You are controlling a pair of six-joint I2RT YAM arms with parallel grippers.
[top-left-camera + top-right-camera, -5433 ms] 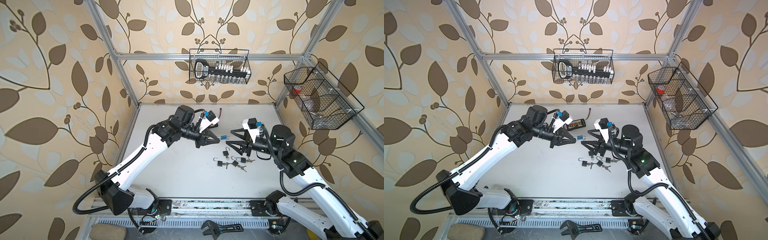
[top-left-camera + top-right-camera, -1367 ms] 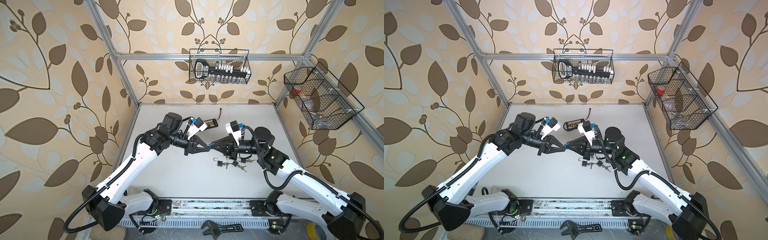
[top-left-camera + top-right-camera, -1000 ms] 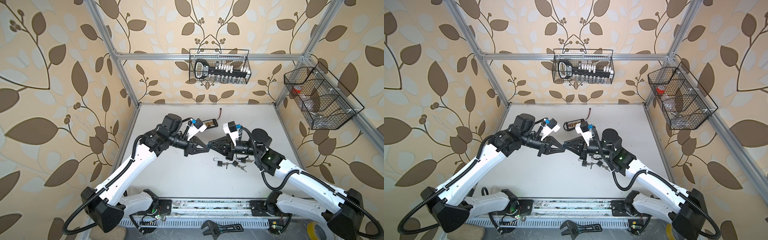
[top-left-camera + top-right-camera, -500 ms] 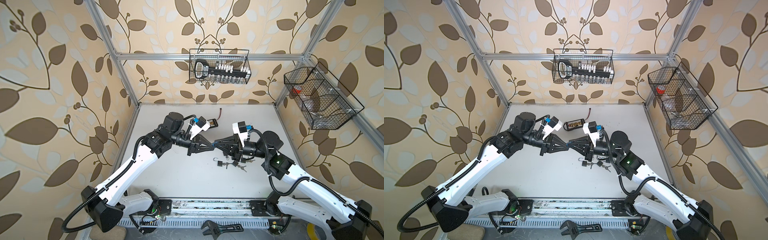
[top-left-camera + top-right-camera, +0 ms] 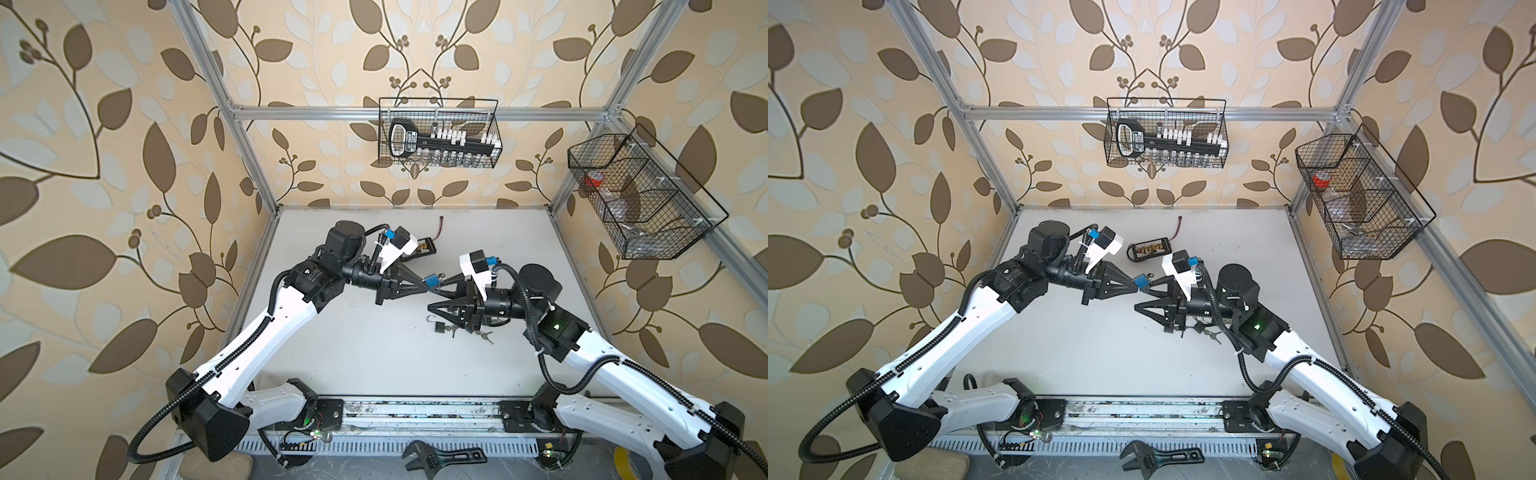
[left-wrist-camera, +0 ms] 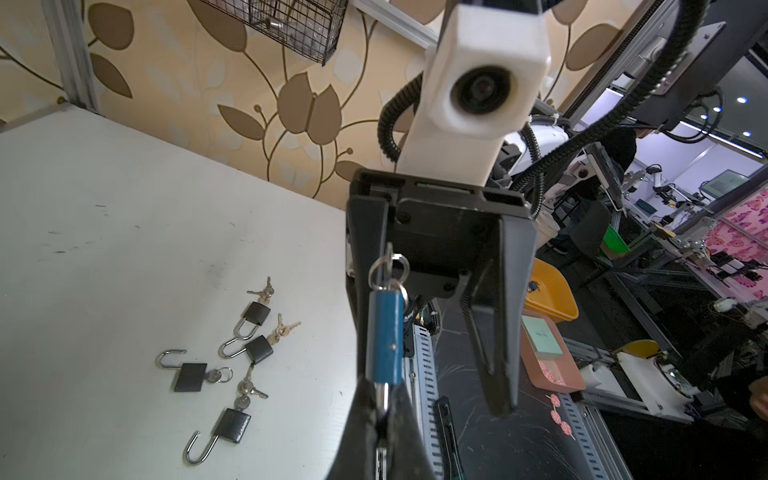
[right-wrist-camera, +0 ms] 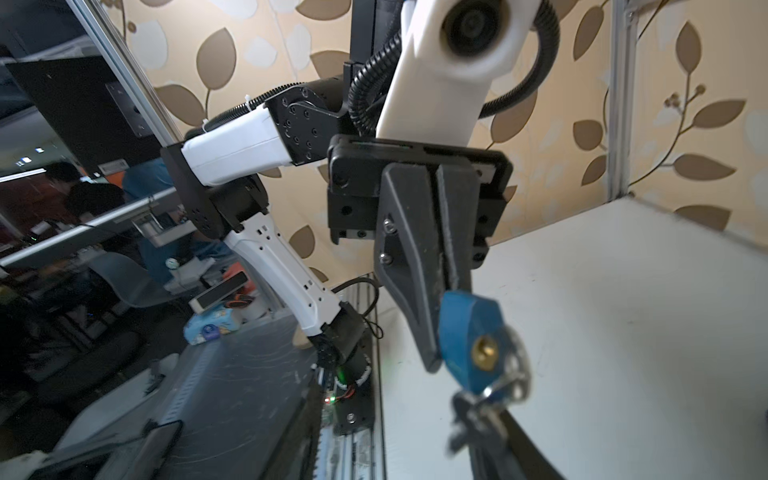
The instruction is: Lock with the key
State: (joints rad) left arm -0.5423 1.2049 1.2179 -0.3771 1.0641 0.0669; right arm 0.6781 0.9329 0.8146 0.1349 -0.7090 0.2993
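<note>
Tabletop: the white table (image 5: 353, 357) was scuffed, framed by leaf-patterned walls, with an adjustable wrench (image 5: 453, 457) off its front edge.
Spare locks: black padlocks (image 6: 190, 376) lay on the surface with open shackles and loose keys, below the right arm (none in hand).
Right arm: the right gripper (image 5: 434, 297) was empty, its jaws spread, tips just beside the keyhole end of the blue padlock (image 5: 431, 281), likely readied to take the key.
Keys: the key ring (image 6: 388, 270) hung at that end, near the spread jaws; whether a key sat in the slot, I could not tell.
Held lock: it was raised clear of the table, mid-scene, between the two arms.
Left arm: the left gripper (image 6: 380, 415) pinched the shackle tight, probably to leave body and keyhole free.
Far wall: a wire basket (image 5: 438, 133) hung well apart.
</note>
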